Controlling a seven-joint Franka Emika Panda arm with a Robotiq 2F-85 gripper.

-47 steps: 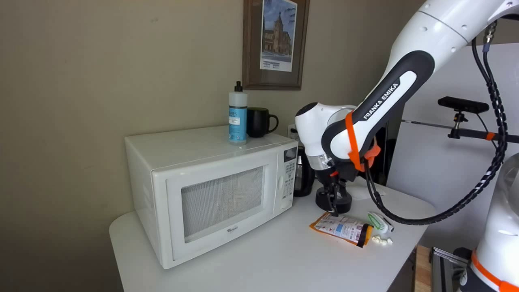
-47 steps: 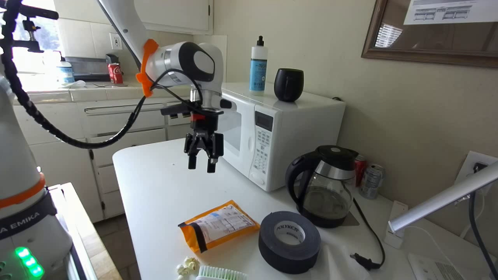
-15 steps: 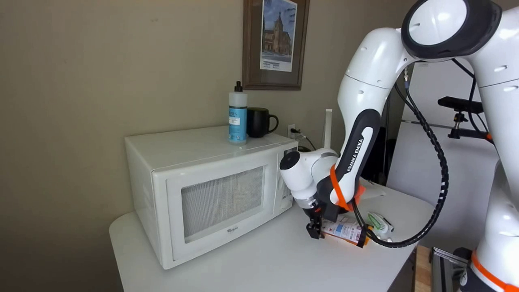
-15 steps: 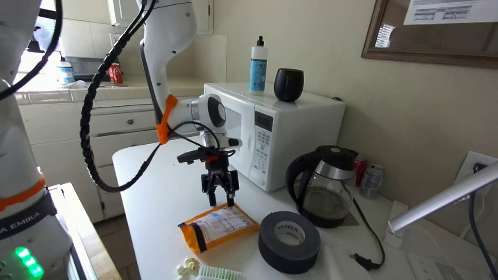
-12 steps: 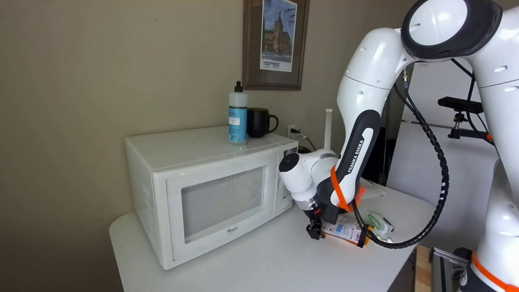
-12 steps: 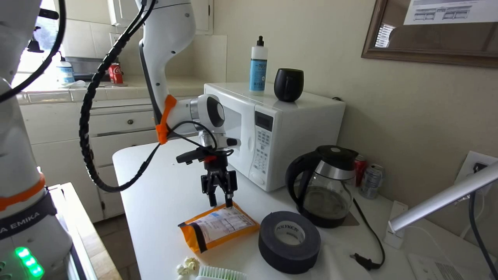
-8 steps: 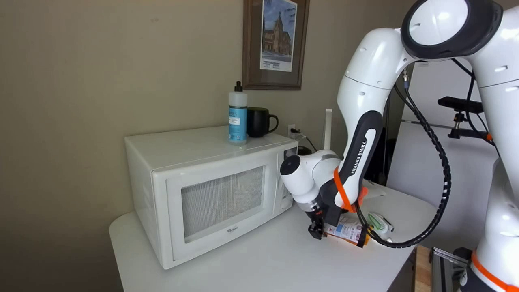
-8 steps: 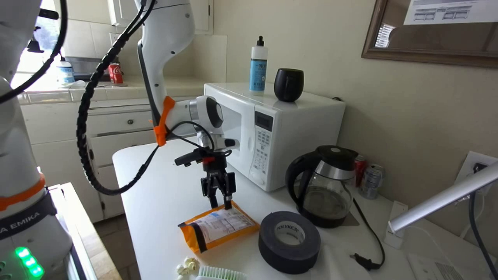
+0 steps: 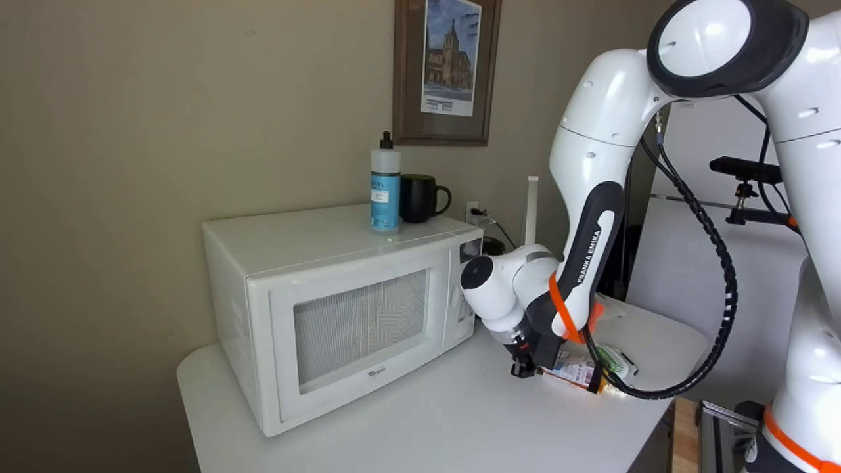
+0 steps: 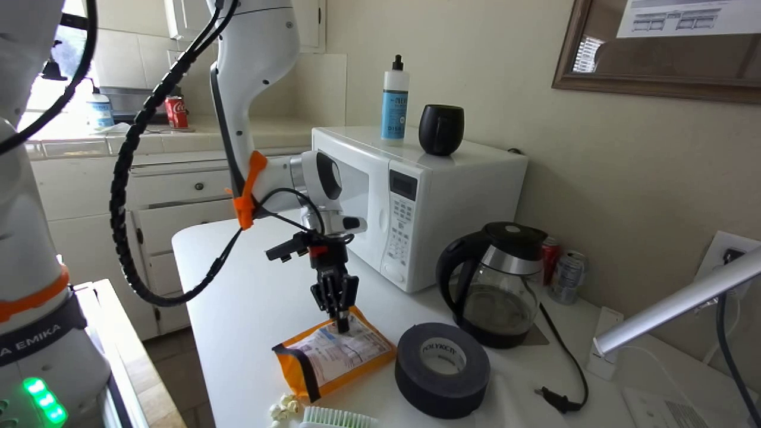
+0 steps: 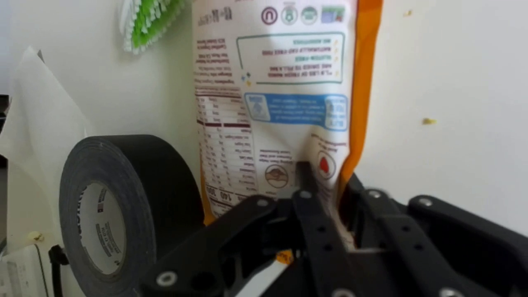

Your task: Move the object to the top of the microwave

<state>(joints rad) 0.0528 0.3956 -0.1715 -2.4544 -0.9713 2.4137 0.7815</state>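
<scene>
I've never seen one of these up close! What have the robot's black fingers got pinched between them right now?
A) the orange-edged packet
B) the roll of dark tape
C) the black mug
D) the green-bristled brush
A: in the wrist view the gripper is closed on the orange-edged packet, its jaws standing on either side of the orange edge.

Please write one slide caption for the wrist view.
Gripper pinching a printed packet by its orange edge, black tape roll alongside.
</scene>
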